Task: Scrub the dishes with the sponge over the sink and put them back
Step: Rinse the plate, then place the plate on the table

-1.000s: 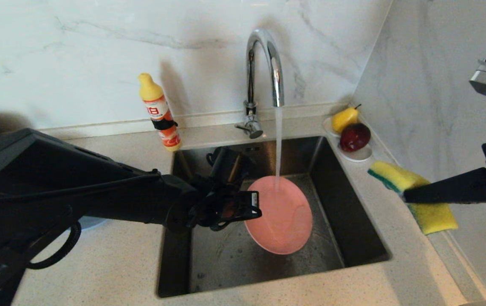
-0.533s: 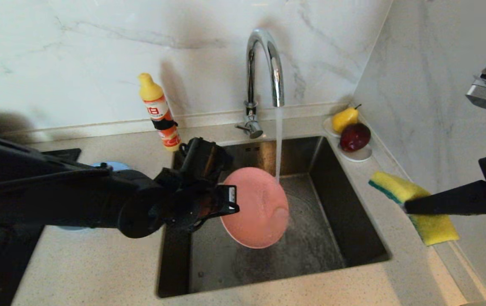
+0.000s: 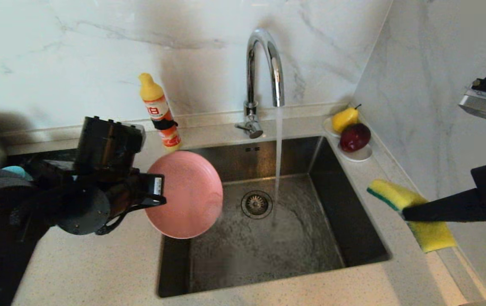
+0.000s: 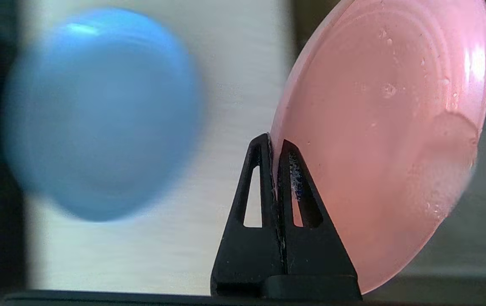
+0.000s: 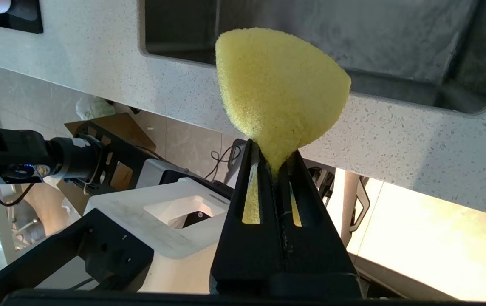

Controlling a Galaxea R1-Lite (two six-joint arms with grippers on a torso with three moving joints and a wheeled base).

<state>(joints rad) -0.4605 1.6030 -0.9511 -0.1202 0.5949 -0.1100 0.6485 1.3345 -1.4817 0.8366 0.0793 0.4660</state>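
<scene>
The left gripper [image 3: 158,196] is clamped on the rim of the large salmon-pink plastic plate [image 3: 184,194], holding it tilted on edge above the left rim of the square brushed-steel sink [image 3: 353,238]; in the left wrist view its two black fingers [image 4: 264,187] pinch the plate's wet edge, droplets clinging to the face, so the tilt probably lets water run off. A blurred grey-blue plate [image 4: 98,114] lies on the pale speckled bench [image 3: 98,272] beyond the fingers, likely the spot where washed dishes go back. The right gripper [image 5: 273,168] is squeezed tight on the bent yellow foam sponge with its thin green scouring layer [image 3: 413,212], holding it out over the bench at the sink's right side, well apart from the plate; it seems parked there, ready for the next dish. The chrome gooseneck tap [image 3: 264,63] runs a stream into the basin beside the round drain strainer [image 3: 256,204]; the plate is clear of the stream, so this one appears rinsed and on its way to the bench.
</scene>
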